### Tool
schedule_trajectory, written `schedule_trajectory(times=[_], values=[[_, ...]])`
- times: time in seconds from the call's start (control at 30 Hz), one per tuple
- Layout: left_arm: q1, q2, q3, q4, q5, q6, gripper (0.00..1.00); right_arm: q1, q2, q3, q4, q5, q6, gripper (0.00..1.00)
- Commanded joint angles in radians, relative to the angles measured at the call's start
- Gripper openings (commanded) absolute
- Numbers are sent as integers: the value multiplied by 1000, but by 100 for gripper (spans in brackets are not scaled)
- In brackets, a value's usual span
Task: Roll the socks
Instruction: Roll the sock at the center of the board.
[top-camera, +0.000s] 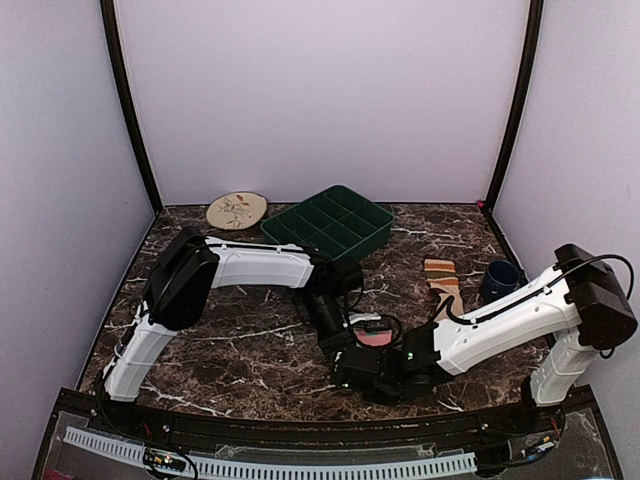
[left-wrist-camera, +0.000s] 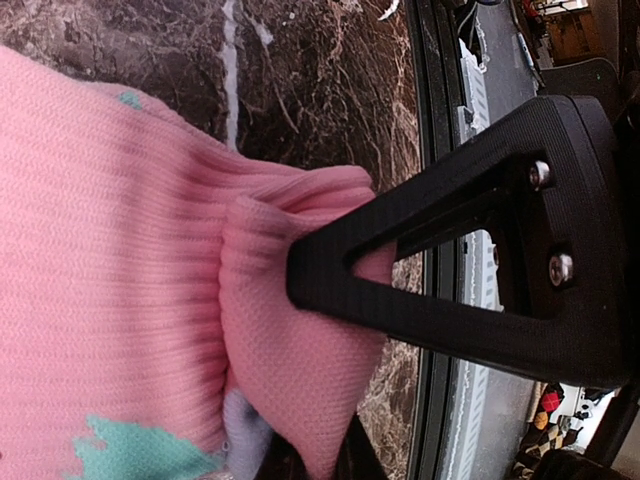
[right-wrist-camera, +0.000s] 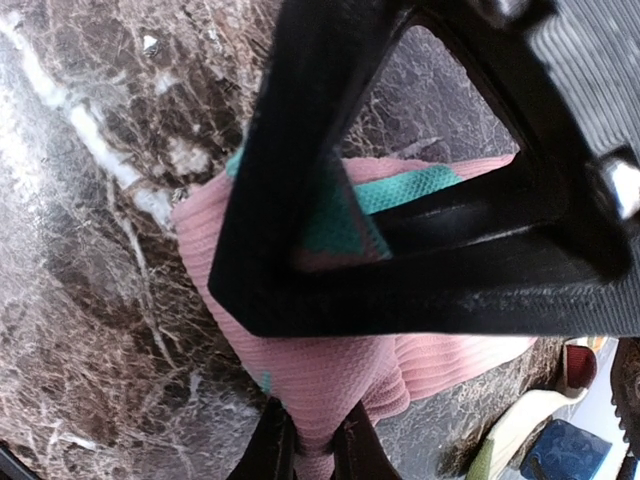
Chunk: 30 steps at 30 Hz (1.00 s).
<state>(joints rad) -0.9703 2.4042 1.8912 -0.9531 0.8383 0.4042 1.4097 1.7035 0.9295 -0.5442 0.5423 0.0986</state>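
Dark brown marble with white veins covers the table (top-camera: 240, 345), walled in by pale lilac panels. Nearest the arms, toward six o'clock of the top view, the pink sock (top-camera: 376, 338) lies bunched between both wrists. The right gripper (right-wrist-camera: 295, 400), its arm stretching in from four o'clock, has its jaws pressed together on a gathered fold of pink and mint fabric. The left gripper (left-wrist-camera: 300, 278), its arm angling in from nine o'clock, pinches a ribbed pink edge, one black finger (left-wrist-camera: 420, 318) bearing on the fold. Farther out, at about three o'clock, the tan sock (top-camera: 446, 290) lies flat with its striped cuff toward the far wall, a blue mug (top-camera: 500, 278) just beside it at its three o'clock. By the far wall sit a green divided tray (top-camera: 330, 225) at twelve o'clock and a round beige plate (top-camera: 237, 210) at eleven.
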Motion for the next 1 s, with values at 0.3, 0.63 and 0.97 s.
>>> schedule_trajectory(times=[0.3,0.63,0.97], values=[[2,61,-8,3,-154,-36,25,-47,8,-1,23,-104,16,0],[21,51,-32,9,-189,-67,35,-67,2,-4,18,-120,37,0],[80,-27,-145,124,-206,-128,44,-87,13,11,12,-136,48,0]])
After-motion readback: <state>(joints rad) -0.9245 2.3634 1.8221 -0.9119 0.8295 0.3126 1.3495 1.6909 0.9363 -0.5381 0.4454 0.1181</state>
